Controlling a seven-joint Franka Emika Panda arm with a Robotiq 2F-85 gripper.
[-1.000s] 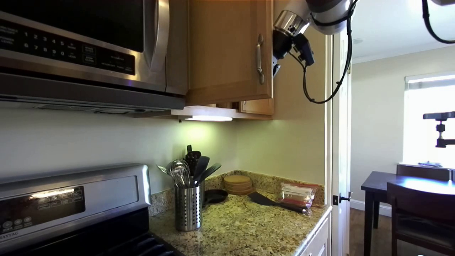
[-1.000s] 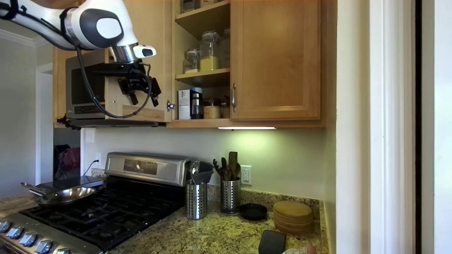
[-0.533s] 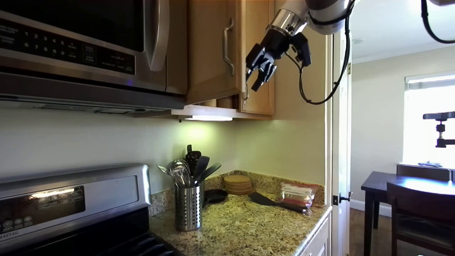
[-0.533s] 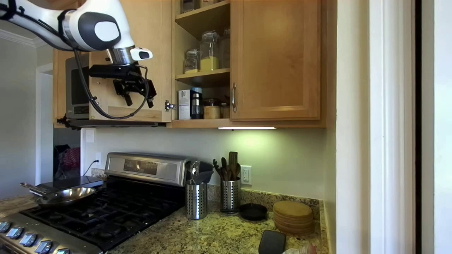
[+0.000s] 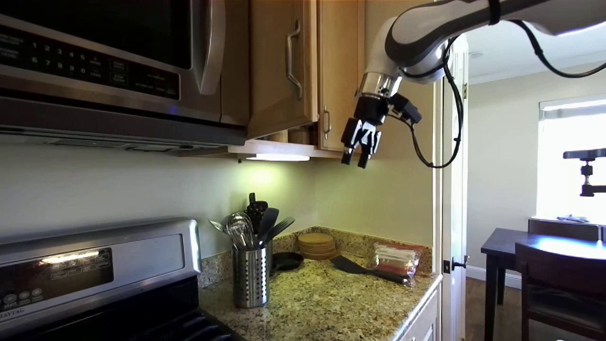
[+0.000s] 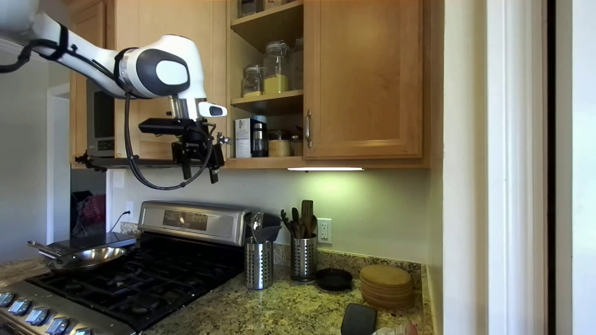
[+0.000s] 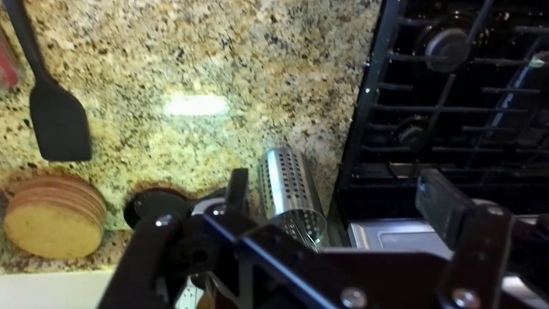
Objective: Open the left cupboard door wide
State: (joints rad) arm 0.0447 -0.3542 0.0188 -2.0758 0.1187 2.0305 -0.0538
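Left cupboard door swung out; fingers low on its inner side

Door upright, long axis vertical, hinged beside the microwave, shelves exposed. Fingers released, spread apart, nothing between them, pointing down. In both exterior views the tips show lower than the door's bottom edge; no contact visible, depth gap unclear. Handle is on the outer face, away from the fingers. Door looks near wide already; if more swing is wanted, likely raise past the bottom edge, then push the inner face microwave-ward. Room to rise seems to lie between this door and the closed neighbouring door. Bench and utensil holder well below. Snag risk: bottom edge.
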